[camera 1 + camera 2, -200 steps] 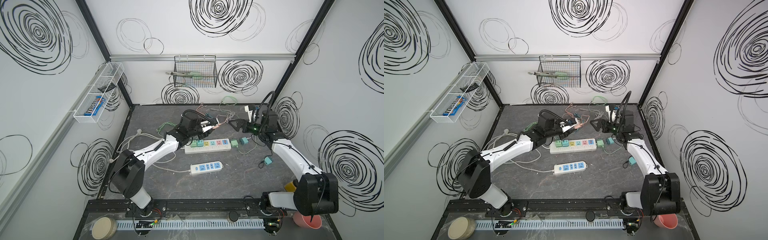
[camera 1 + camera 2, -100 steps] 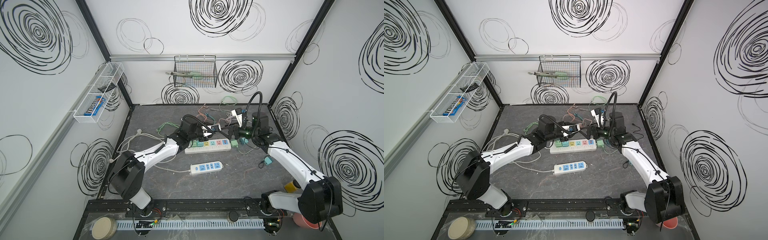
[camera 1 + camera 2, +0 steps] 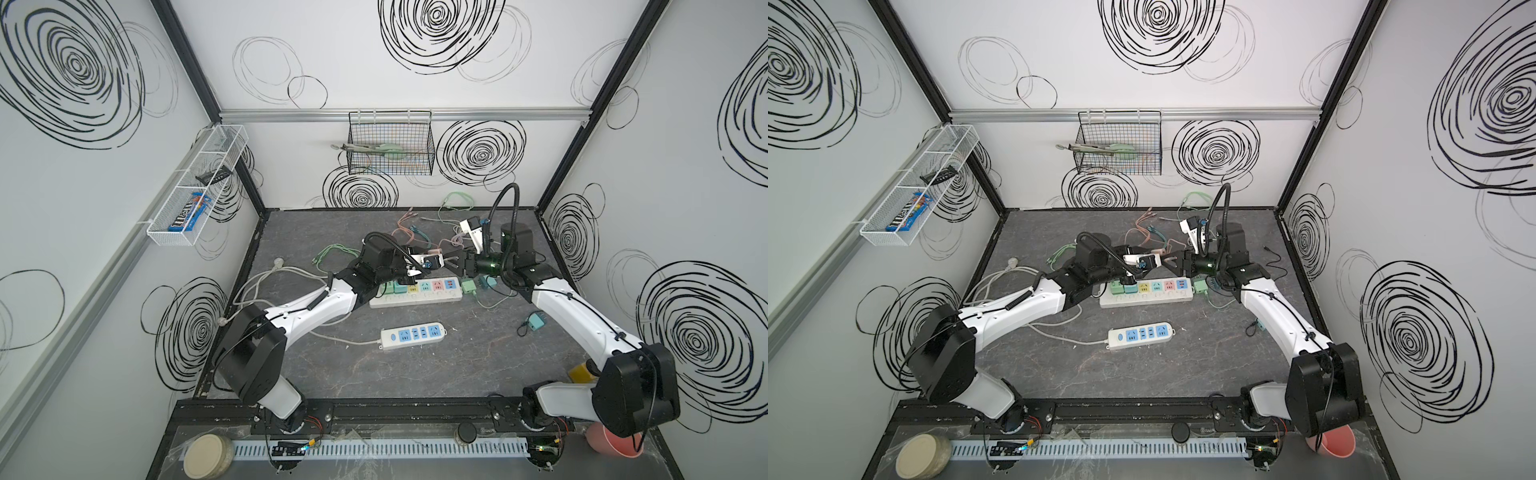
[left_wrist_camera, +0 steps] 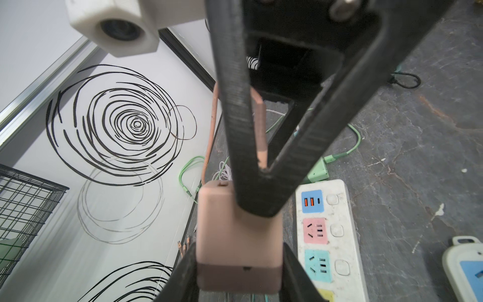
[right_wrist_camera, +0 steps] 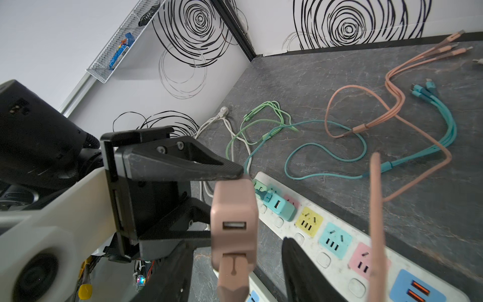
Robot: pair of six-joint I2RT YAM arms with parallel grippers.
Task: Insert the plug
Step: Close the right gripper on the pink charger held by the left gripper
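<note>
Pink adapter (image 5: 232,206) is up off the table, held upright near the strip (image 3: 415,300), and its upper USB port gapes empty. The pink connector (image 5: 232,277) has its tip in the lower port; depth is unclear. Its cable (image 5: 376,209) trails away to the table. The white strip lies flat with its coloured sockets facing up.

A wire basket (image 3: 415,141) hangs on the back wall (image 3: 415,75).
</note>
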